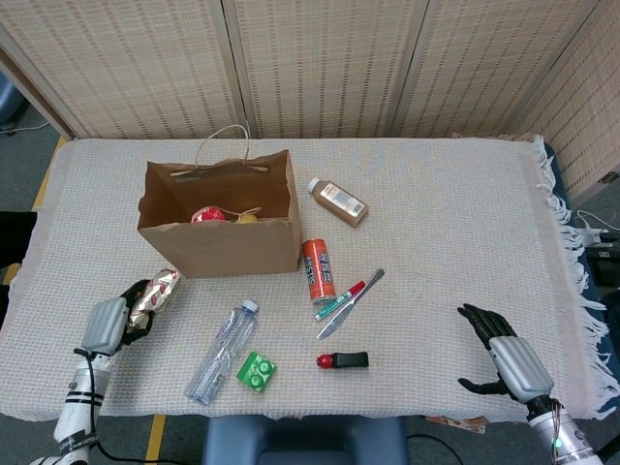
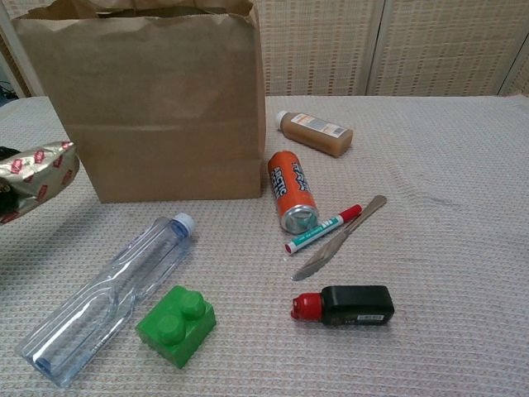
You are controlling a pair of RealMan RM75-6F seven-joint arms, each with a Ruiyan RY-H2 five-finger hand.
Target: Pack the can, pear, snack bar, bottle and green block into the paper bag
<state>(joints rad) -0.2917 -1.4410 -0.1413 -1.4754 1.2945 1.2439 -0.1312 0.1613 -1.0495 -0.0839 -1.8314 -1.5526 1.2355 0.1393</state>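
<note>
My left hand [image 1: 108, 324] holds the foil-wrapped snack bar [image 1: 155, 291], lifted off the cloth, left of the paper bag [image 1: 218, 242]. In the chest view the snack bar [image 2: 37, 176] shows at the left edge beside the bag [image 2: 149, 99]. Inside the open bag lie a red can [image 1: 206, 214] and a yellow pear [image 1: 248, 217]. A clear bottle [image 1: 221, 339] [image 2: 111, 298] lies in front of the bag, with the green block [image 1: 257, 371] [image 2: 175, 325] next to it. My right hand [image 1: 504, 351] rests open at the front right.
An orange can [image 1: 317, 269] [image 2: 289, 192] lies right of the bag. Near it are a brown bottle [image 1: 338, 201], a marker [image 1: 339, 300], a knife [image 1: 351, 303] and a black red-capped item [image 1: 342, 360]. The table's front edge is close to both hands.
</note>
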